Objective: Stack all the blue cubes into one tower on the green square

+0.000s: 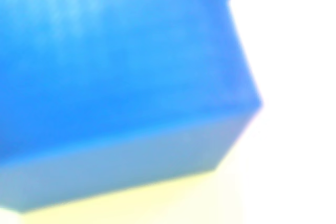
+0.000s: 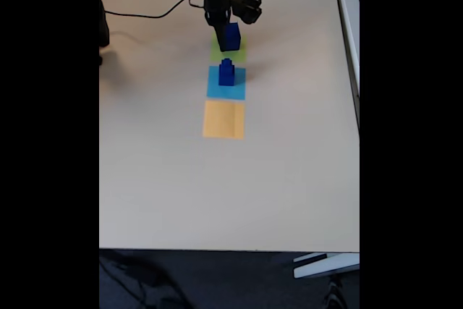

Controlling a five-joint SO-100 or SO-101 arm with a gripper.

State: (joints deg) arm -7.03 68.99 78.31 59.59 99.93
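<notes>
Surface [image 2: 159, 179]: pale beige, seen from above in the fixed view, with dark floor below its near edge and a black cable trailing at the top left.

Tool [image 2: 228, 34]: carried on a black arm entering from the top of the fixed view. It is opening around a large blue cube [image 2: 231, 36], which is over the green square [image 2: 228, 50]; whether the cube touches the square cannot be told. In the wrist view this cube [image 1: 121, 87] is blurred and very close, with pale yellow-green seen beneath it.

Stack of smaller blue cubes [image 2: 226, 72]: stood on the light-blue square [image 2: 226, 83], just below the green square.

Orange square [image 2: 223, 119]: laid bare just below the light-blue one, the three squares being set in one column.
</notes>
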